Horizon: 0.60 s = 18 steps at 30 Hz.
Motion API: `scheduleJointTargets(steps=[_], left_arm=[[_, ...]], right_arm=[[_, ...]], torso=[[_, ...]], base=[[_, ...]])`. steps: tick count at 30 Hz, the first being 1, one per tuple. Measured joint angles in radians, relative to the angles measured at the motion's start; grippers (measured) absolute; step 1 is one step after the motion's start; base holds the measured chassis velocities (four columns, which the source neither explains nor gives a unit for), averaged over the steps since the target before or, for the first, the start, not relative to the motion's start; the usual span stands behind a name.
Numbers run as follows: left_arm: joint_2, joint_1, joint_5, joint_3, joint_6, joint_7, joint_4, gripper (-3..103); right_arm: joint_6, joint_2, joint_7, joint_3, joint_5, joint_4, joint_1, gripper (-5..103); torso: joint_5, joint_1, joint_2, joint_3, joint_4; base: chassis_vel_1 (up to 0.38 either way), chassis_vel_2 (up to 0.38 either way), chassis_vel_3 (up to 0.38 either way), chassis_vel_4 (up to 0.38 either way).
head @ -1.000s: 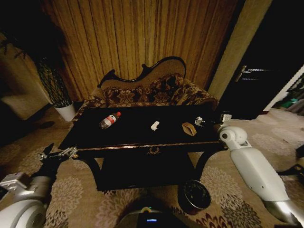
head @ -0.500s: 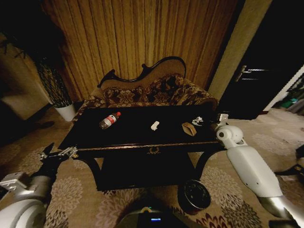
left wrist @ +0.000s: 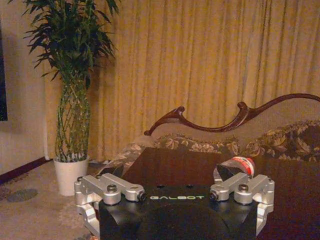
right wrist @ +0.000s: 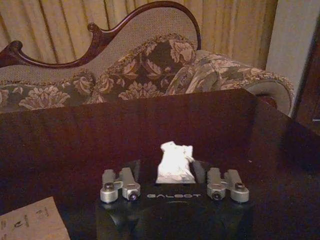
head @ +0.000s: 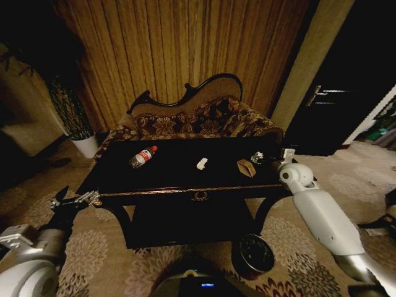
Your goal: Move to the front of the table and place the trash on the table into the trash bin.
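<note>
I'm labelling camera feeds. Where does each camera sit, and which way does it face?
Head view: atop the robot, looking down over the table; left hand off its left corner, right hand over its right end.
Left wrist view: behind the left hand, facing the bottle and sofa.
Right wrist view: behind the right hand, facing a white scrap.
Shared: head and left wrist views both show the bottle.

We see a dim home living room: floral sofa (head: 198, 117) with curved wooden back, floor-length gold curtains (head: 179, 49), patterned carpet (head: 99, 253), tall potted plant (left wrist: 72, 100), glossy black table (head: 185, 167) in front of the sofa.
</note>
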Motion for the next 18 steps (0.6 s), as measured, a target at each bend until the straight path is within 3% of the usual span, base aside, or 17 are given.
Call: scheduleJointTargets(steps=[6, 8, 14, 18], left_arm=[[0.000, 0.000, 0.000, 0.001, 0.000, 0.000, 0.000, 100], [0.000, 0.000, 0.000, 0.000, 0.000, 0.000, 0.000, 100], [-0.002, 0.005, 0.000, -0.011, 0.000, 0.000, 0.000, 100], [-0.001, 0.006, 0.000, -0.014, -0.001, 0.000, 0.000, 100]], right_arm=[[0.008, 0.003, 0.001, 0.002, 0.000, 0.007, -0.013, 33], [0.009, 0.003, 0.001, 0.001, 0.000, 0.008, -0.013, 33], [0.010, 0.004, 0.001, 0.001, 0.000, 0.011, -0.015, 6], [0.011, 0.004, 0.001, 0.002, 0.000, 0.012, -0.017, 1]], torso=[[0.0000, 0.000, 0.000, 0.000, 0.0000], [0.0000, 0.000, 0.000, 0.000, 0.0000], [0.0000, 0.000, 0.000, 0.000, 0.0000], [0.0000, 0.000, 0.000, 0.000, 0.0000]], base=[[0.000, 0.000, 0.000, 0.000], [0.000, 0.000, 0.000, 0.000], [0.000, 0.000, 0.000, 0.000], [0.000, 0.000, 0.000, 0.000]])
